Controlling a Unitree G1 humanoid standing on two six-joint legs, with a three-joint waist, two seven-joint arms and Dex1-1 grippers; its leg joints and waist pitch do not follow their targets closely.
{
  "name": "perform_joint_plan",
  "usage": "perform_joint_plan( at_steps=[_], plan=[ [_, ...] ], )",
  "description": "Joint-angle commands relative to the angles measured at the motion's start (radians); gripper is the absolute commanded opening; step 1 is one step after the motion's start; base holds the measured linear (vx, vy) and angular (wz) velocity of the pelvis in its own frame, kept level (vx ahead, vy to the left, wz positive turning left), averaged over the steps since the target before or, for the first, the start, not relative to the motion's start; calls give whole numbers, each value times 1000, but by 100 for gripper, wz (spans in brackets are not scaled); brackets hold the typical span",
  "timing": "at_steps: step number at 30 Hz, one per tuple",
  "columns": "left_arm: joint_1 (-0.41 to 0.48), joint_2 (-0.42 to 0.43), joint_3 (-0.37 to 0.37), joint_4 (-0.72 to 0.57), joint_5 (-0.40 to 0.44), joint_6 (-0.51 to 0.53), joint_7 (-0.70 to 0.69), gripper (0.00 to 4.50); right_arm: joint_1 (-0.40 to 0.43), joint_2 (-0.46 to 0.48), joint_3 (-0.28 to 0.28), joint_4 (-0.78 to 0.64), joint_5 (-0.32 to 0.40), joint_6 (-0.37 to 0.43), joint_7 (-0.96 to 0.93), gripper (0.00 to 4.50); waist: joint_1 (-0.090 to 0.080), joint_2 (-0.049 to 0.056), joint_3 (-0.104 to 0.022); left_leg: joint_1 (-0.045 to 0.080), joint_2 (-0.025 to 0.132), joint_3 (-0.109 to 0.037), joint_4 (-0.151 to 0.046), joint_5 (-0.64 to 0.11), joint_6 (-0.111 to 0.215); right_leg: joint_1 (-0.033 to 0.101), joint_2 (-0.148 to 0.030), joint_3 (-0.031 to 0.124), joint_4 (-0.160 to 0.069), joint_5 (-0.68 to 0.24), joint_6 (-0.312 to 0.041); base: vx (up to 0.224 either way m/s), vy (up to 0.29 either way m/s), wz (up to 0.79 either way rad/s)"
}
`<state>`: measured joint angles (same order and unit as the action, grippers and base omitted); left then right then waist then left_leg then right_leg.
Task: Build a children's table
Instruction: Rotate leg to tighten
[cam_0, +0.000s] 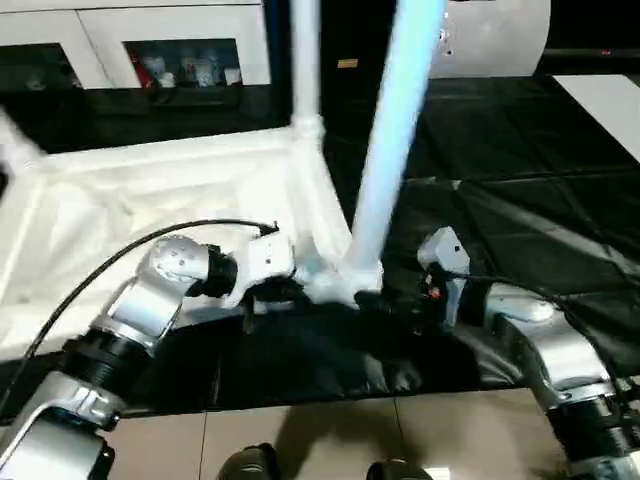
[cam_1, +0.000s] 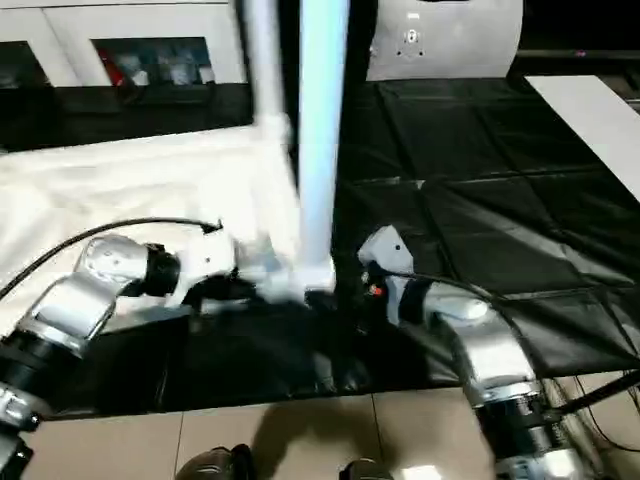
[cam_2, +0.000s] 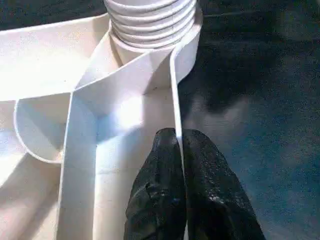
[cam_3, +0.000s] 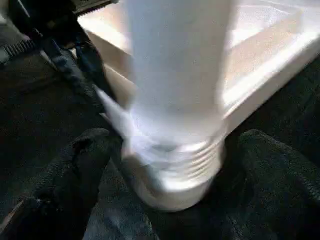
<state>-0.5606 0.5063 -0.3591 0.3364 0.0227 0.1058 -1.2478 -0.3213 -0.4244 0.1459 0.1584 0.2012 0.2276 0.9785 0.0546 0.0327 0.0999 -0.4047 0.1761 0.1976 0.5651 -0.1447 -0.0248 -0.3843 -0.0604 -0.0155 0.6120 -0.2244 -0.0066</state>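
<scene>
Standing between spread right fingers (cam_3: 75, 165): leg (cam_3: 175, 75); left fingers (cam_2: 160, 190) pinching tabletop rim (cam_2: 176, 100).

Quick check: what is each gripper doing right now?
Left gripper: shut on the tabletop rim.
Right gripper: open, fingers either side of the leg, holding nothing.

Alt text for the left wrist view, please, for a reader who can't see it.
The left gripper, its two black fingers shut, pinches the thin side wall of the upturned white plastic table top. Beyond it, a white tube leg's ribbed end sits in the round corner socket, above the black padded work surface.
</scene>
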Motion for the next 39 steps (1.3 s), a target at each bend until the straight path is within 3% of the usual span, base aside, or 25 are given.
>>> perform_joint_plan(
  at_steps=[1,5,9,12,19,20,28,31,33,34,35,37,39],
  plan=[
    [-26,7,-48,-1,4,-45,-70,0,-25,-16,8,-24,9,-16,50,445,-6,-1,-71,41,56,-21,-52,-184,63,29,-69,32,-64,-3,-260,0,0,0],
    [-41,9,-67,24,7,-88,-112,0,-42,-63,62,-14,2,-24,160,445,2,-2,-70,40,58,-21,-51,-185,66,29,-73,33,-64,-21,-264,0,0,0],
    [-46,7,-68,34,7,-98,-123,0,-62,-58,76,20,3,-37,184,407,0,-5,-72,38,57,-21,-50,-181,69,30,-72,31,-62,-14,-270,0,0,0],
    [-49,7,-68,43,5,-107,-126,0,-72,-56,81,34,10,-30,204,367,0,-5,-72,38,58,-21,-49,-172,77,30,-72,31,-61,-10,-275,0,0,0],
    [-49,10,-65,56,4,-130,-142,0,-95,-48,86,63,20,-42,237,325,1,-6,-73,38,58,-21,-48,-175,77,30,-72,30,-61,-22,-277,0,0,0],
    [-49,11,-65,59,6,-133,-143,0,-95,-48,89,63,23,-37,246,299,1,-7,-73,38,58,-21,-48,-173,77,30,-72,30,-61,-24,-276,0,0,0],
    [-44,2,-58,56,0,-129,-120,0,-67,-21,90,36,49,-7,242,272,2,-8,-75,37,57,-20,-46,-157,87,30,-73,30,-59,-15,-277,0,0,0],
    [-34,-27,-37,27,-10,-51,-60,0,-39,19,87,5,67,44,194,270,2,-3,-74,39,59,-20,-49,-172,76,29,-73,30,-60,-39,-279,0,0,0],
    [-20,-97,-1,-46,-43,115,43,0,-13,119,83,-20,41,97,19,270,-1,-5,-70,41,60,-21,-54,-194,54,25,-73,32,-62,-75,-278,0,0,0],
    [-18,-116,4,-62,-44,145,73,0,-13,154,78,-25,30,114,-42,270,-4,-5,-68,39,59,-22,-57,-202,47,24,-73,32,-63,-94,-277,0,0,0],
    [-19,-145,9,-76,-36,173,120,0,-20,207,65,-23,17,132,-132,270,-11,-6,-67,42,55,-25,-60,-253,16,20,-75,32,-74,-197,-258,0,0,0],
    [-28,-196,14,-74,-15,208,197,0,-35,286,41,-12,12,157,-246,270,-26,-11,-69,38,54,-30,-64,-273,-9,23,-75,33,-76,-244,-235,0,0,0],
    [-35,-234,16,-70,-1,238,250,0,-47,339,27,-3,6,172,-319,270,-33,-8,-69,36,54,-30,-65,-261,-16,22,-74,33,-75,-230,-227,0,0,0]
  ],
)
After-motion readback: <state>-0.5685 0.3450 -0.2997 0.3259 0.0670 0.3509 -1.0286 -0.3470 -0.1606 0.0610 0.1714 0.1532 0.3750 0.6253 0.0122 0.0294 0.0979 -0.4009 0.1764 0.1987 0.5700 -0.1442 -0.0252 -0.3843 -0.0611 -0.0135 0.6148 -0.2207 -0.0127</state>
